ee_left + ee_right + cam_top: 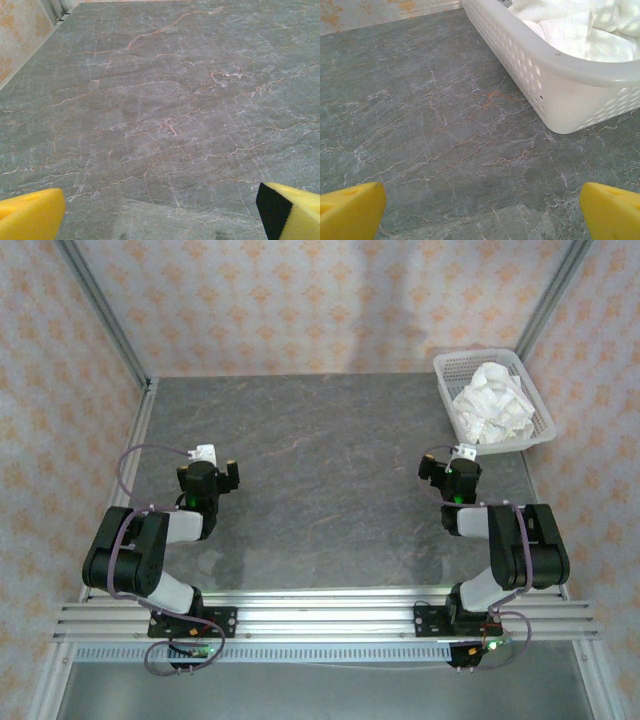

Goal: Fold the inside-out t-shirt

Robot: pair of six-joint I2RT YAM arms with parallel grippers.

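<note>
Inside the basket (476, 354), t-shirt (492, 405) half hidden

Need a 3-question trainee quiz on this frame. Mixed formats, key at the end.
1. Multiple choice: where is the t-shirt?
A) spread flat mid-table
B) crumpled in the basket
C) draped over an arm

2. True or false: the left gripper and the right gripper are both open and hold nothing.

3. Fill in: the basket sits at the far ___ corner of the table, seen from the arms' bases.

Key: 1 B; 2 true; 3 right.
</note>
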